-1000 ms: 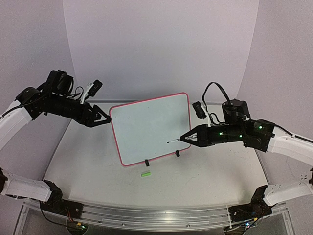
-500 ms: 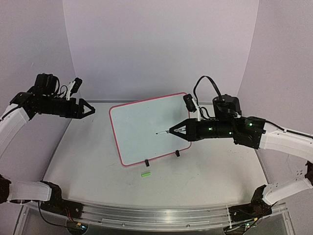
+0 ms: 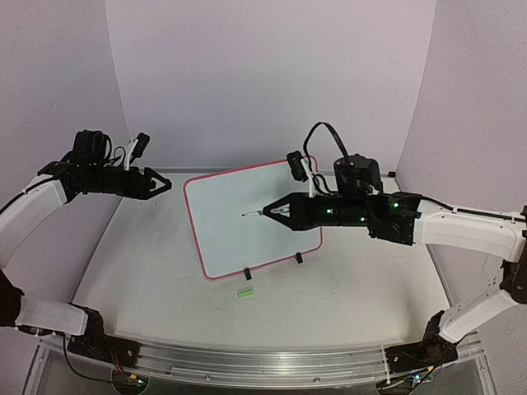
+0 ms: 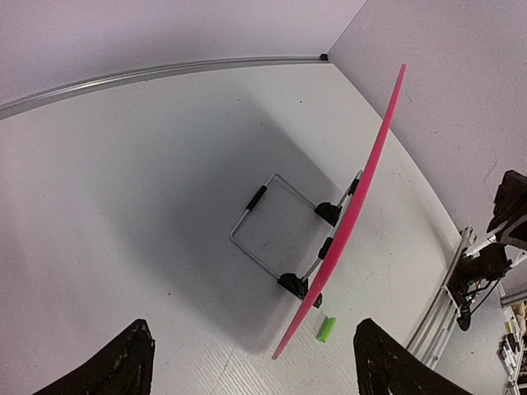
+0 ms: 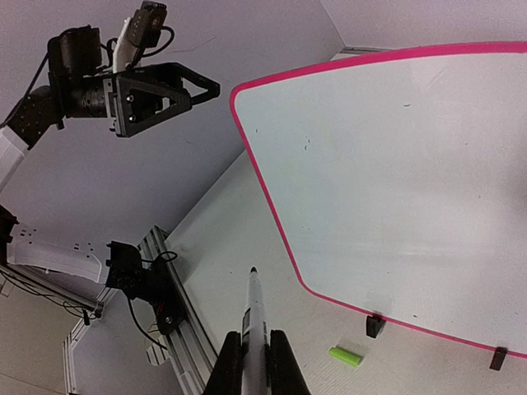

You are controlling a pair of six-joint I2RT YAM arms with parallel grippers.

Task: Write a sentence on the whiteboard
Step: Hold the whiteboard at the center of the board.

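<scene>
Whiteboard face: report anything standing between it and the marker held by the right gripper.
Nothing visible does. The right gripper holds the marker, tip aimed at the whiteboard's bare face. The green cap lies on the table before the board; the left gripper hangs open off to one side.

Your whiteboard (image 3: 247, 216) has a smooth, faintly glossy white face in a pink plastic-looking frame. Its stand (image 4: 257, 239) is thin bare metal wire. The bench (image 3: 354, 284) looks matt white, and the rail (image 3: 247, 355) at 6 o'clock is brushed metal. Your matt black right gripper (image 5: 253, 344) pinches a smooth white plastic marker (image 5: 252, 298).
</scene>
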